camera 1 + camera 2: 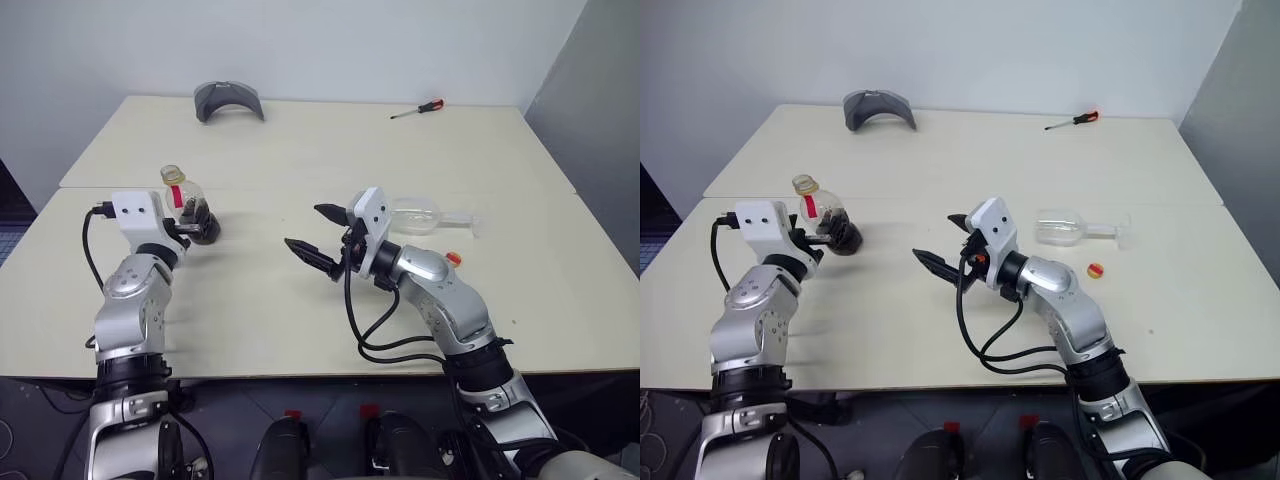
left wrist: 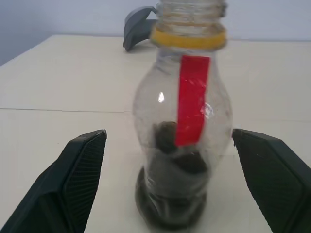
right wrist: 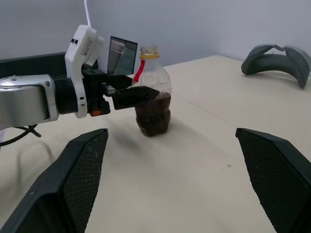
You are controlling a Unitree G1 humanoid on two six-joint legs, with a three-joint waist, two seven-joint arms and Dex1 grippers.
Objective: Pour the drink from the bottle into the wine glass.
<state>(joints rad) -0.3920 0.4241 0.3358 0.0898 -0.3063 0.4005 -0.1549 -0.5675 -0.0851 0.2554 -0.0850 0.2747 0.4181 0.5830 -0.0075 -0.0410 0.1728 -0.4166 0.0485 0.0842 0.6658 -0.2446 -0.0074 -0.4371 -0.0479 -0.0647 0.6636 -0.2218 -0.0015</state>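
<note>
Bare lab, plain tables [image 1: 300, 150], screwdriver [image 1: 418, 109]

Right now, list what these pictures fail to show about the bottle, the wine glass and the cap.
- Bottle: in the head views the left gripper covers its lower body.
- Wine glass: lying on its side; too clear and small to tell whether anything is in it.
- Cap: too small to read any detail.
</note>
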